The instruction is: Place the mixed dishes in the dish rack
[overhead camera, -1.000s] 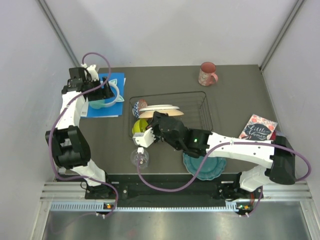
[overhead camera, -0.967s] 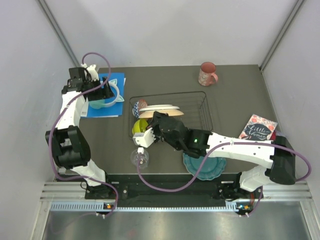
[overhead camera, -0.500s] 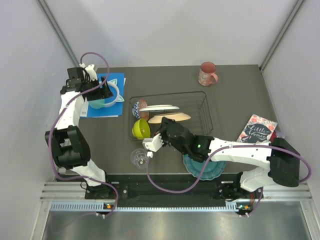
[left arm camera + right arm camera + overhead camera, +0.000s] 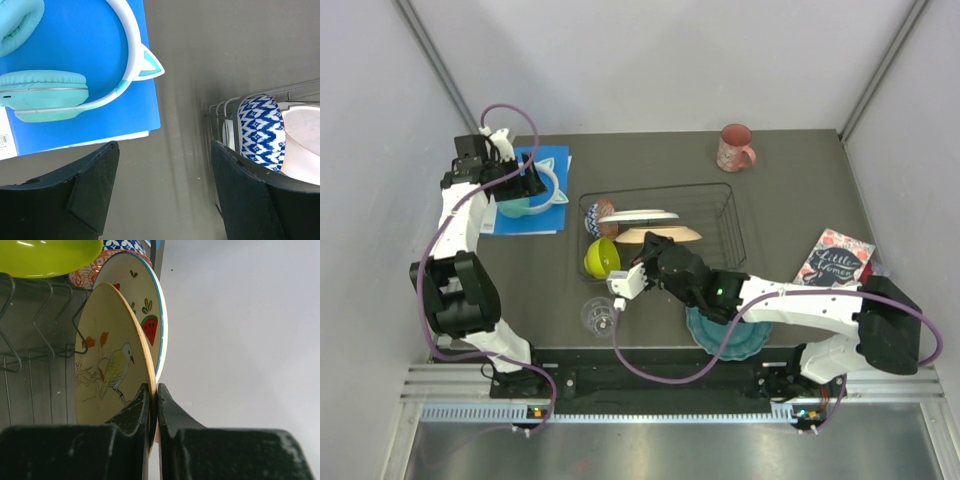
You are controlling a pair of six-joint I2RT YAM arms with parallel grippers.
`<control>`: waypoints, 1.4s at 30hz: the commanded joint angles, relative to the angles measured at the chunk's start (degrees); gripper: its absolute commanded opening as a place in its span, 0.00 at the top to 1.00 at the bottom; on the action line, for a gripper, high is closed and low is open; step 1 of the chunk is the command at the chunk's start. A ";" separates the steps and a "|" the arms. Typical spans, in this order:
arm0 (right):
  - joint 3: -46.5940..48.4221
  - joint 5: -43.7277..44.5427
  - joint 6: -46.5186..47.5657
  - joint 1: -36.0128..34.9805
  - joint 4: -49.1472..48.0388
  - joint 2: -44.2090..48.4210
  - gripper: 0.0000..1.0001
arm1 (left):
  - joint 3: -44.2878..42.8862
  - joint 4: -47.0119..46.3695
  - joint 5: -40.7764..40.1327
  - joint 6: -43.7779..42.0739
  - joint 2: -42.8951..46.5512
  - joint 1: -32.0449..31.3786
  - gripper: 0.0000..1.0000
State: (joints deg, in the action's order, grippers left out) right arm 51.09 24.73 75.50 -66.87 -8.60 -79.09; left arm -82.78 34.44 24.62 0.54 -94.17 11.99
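Now the right tool (image 4: 153, 390), clenched on the cream floral plate (image 4: 107, 365), has drawn it nearer. It stands on edge in the dish rack (image 4: 735, 215), probably seated. The left tool (image 4: 164, 150) hangs released; beyond, the pink mug (image 4: 734, 147) waits.

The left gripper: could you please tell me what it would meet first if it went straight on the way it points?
The left gripper would probably meet the bare dark grey tabletop first, between the blue folder and the black wire dish rack.
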 commanded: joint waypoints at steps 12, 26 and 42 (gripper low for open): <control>8.76 -4.78 -0.71 1.66 -11.09 -5.19 1.00 | 1.66 -2.71 1.13 -0.18 0.74 0.67 0.23; 8.85 0.40 -3.08 1.57 -12.93 -7.93 0.70 | 1.75 -2.79 2.10 -0.10 0.65 1.55 0.23; 10.79 20.60 -16.60 -2.21 -2.31 4.37 0.00 | -0.27 -1.48 2.89 -0.18 0.83 1.55 0.23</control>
State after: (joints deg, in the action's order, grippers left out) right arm 58.30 35.46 65.91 -67.09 -12.34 -83.02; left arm -81.19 33.74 26.15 0.49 -94.17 13.21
